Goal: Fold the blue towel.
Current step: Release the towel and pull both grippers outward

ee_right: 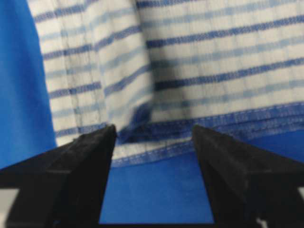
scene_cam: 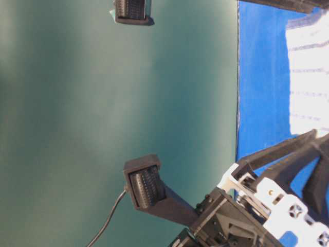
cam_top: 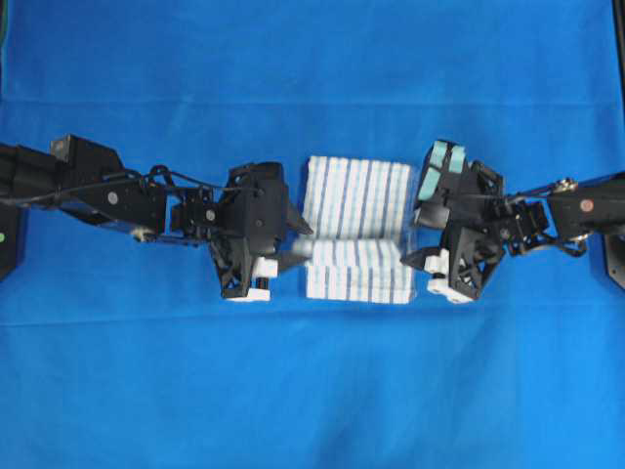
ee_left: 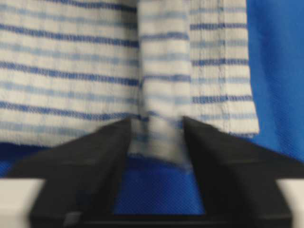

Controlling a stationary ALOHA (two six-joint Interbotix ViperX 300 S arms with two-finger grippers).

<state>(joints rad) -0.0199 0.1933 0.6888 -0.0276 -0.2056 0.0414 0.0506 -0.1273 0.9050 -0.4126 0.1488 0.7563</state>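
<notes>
The blue-striped white towel (cam_top: 355, 229) lies folded on the solid-blue sheet (cam_top: 312, 391), between the two arms; the left gripper (ee_left: 156, 142) stands parted at its left edge, a blurred fold between the fingers (ungripped); the right gripper (ee_right: 153, 142) gapes released at the opposite edge.

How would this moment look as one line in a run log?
blue-striped white towel: folded, on blue sheet | left tool: open at edge | right tool: open at edge
</notes>
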